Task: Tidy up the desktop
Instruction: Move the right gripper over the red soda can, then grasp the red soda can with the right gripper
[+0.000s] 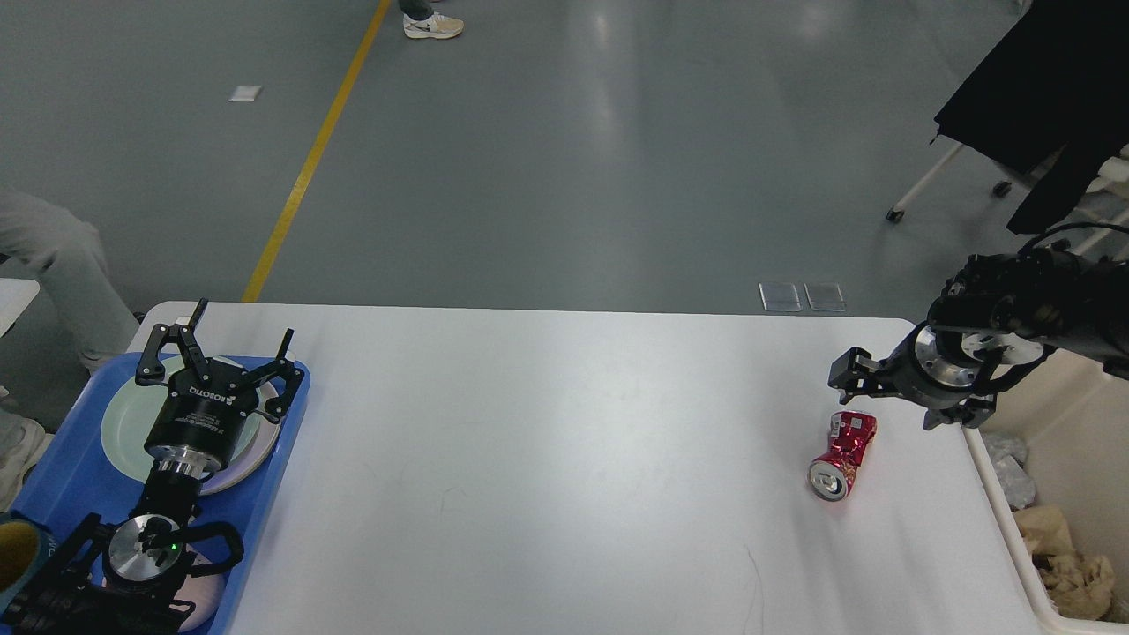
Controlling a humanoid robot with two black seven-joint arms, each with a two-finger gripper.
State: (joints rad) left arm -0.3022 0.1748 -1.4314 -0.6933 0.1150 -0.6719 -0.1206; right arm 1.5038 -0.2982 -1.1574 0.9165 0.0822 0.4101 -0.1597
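Note:
The white desktop (547, 459) carries a crushed red can (842, 454), lying on its side near the right end. My right gripper (895, 394) hangs open just above and behind the can, its fingers spread wide and not touching it. At the left end, my left gripper (220, 357) is open over a pale plate (122, 423) on the blue tray (287, 441), with nothing between its fingers.
A cream bin (997, 494) stands against the table's right edge with crumpled paper (1072, 573) and foil inside. A cup with a yellow inside (13, 556) sits at the tray's near left corner. A person's legs show on the floor at far left.

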